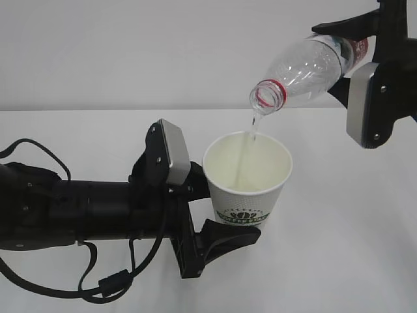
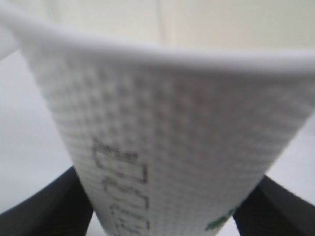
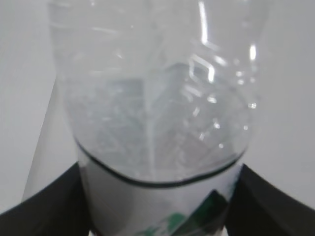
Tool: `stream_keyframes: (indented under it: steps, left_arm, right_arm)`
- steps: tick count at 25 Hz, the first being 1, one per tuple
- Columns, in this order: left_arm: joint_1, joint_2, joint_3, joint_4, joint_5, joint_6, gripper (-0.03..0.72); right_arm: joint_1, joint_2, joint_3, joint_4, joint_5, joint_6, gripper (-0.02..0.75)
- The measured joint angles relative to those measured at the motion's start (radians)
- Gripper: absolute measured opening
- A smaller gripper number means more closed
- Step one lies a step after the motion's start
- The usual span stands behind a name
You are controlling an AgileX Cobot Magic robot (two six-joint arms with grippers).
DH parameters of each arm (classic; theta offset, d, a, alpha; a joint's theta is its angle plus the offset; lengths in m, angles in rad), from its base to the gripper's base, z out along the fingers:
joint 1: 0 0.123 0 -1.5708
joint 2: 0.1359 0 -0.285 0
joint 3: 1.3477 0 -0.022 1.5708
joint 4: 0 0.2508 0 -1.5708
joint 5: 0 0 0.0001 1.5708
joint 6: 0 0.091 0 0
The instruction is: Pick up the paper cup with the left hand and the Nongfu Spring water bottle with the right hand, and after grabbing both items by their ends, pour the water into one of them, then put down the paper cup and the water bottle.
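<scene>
From the outside camera, the paper cup (image 1: 247,182) is held upright above the white worktop (image 1: 339,248) by the left tool (image 1: 207,212), with one finger on each side near its bottom. The Nongfu Spring water bottle (image 1: 306,68) is held by the right tool (image 1: 355,62) at its far end and is tipped, with its open mouth low over the cup. A thin stream of water (image 1: 251,134) is seen falling into the cup.

From the left wrist camera, the cup (image 2: 167,147) is seen very close, squeezed between two black fingers (image 2: 54,206).

From the right wrist camera, the clear bottle (image 3: 157,123) is gripped between two black fingers (image 3: 49,206).
</scene>
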Motion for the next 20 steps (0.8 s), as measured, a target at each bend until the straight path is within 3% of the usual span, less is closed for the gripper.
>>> stream_keyframes:
  steps: [16,20]
  left_arm:
    - [0.0,0.0,0.0,0.0,0.001,0.0,0.59]
    - [-0.027,0.0,0.0,0.001,0.004,0.0,0.59]
  right_arm:
    - [0.0,0.0,0.0,0.002,-0.004,0.0,0.528]
    - [0.0,0.0,0.0,0.0,-0.008,0.0,0.528]
